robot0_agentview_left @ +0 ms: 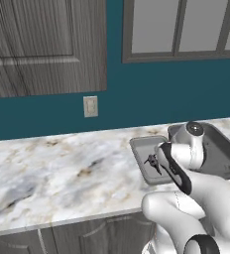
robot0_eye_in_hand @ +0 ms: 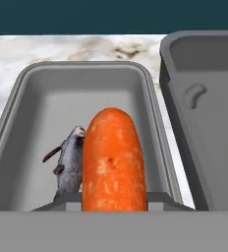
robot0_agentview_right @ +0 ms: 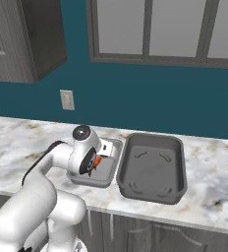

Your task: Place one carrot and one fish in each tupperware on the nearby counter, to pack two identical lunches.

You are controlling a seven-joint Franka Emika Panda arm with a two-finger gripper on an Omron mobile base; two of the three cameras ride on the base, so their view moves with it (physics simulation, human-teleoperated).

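Fingertips (robot0_eye_in_hand: pixel 81 201) mostly hidden behind the carrot (robot0_eye_in_hand: pixel 113 160) in the hand view, showing merely as grey slivers at its base on either side. Gripper (robot0_agentview_right: pixel 94 163) largely masked by the wrist in the right base view, with only a small orange patch of carrot peeking out below it; blocked by the forearm in the left base view. Jaws stood narrowly parted and clamped on the carrot, held lengthwise with its rounded end pointing away from the camera. Fish (robot0_eye_in_hand: pixel 71 166) lay on the floor of the small tupperware (robot0_eye_in_hand: pixel 32 98), half covered by the carrot in the hand view; seen as a small dark shape in the left base view (robot0_agentview_left: pixel 152 162), details too fine to make out. Large tupperware (robot0_agentview_right: pixel 153 170) sat just beside the small one on the counter (robot0_agentview_left: pixel 52 168), cut off at the right edge of the hand view. Arm reached forward from the base, elbow bent, wrist angled down over the small tupperware's near rim.
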